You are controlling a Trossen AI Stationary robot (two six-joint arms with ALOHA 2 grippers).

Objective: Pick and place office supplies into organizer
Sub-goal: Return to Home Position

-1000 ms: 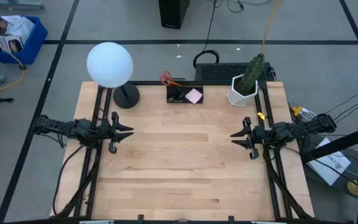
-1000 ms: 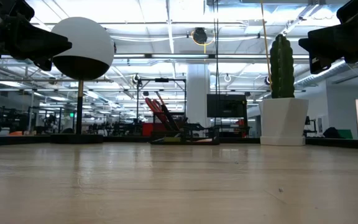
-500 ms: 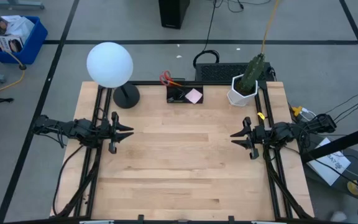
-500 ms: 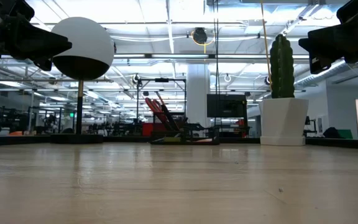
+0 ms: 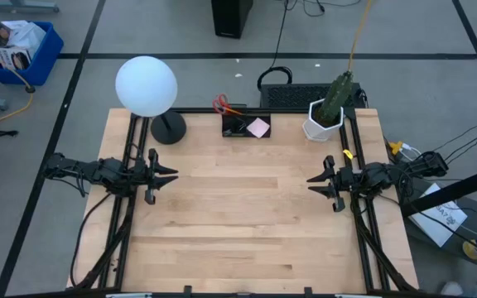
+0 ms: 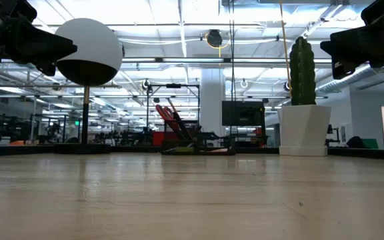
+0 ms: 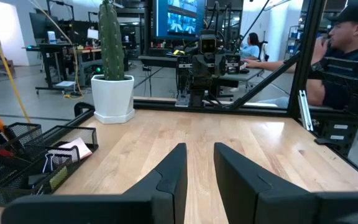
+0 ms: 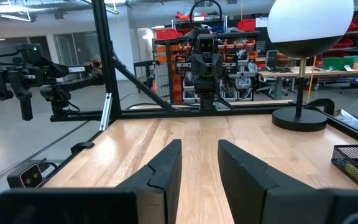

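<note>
A pale wooden table (image 5: pixel 247 223) stands in an open workshop, with bare boards across its middle. The left hand (image 5: pixel 166 175) hovers at the table's left edge, fingers parted and holding nothing. The right hand (image 5: pixel 317 182) faces it from the right edge, likewise released and empty.

Well apart from both, at the far edge, sits the organizer (image 5: pixel 240 126), between the lamp base (image 5: pixel 167 127) and the plant pot (image 5: pixel 321 124). The red-handled scissors (image 5: pixel 221 104) lean out of its back left corner. The pink sticky-note pad (image 5: pixel 258 127) lies at its right end (perhaps only perched on the rim; the overhead view is too coarse to settle it).

The sorting looks finished. What remains risky is the leaning scissors, which could tip the light tray if it were jolted, and the pad, which could slide off.
</note>
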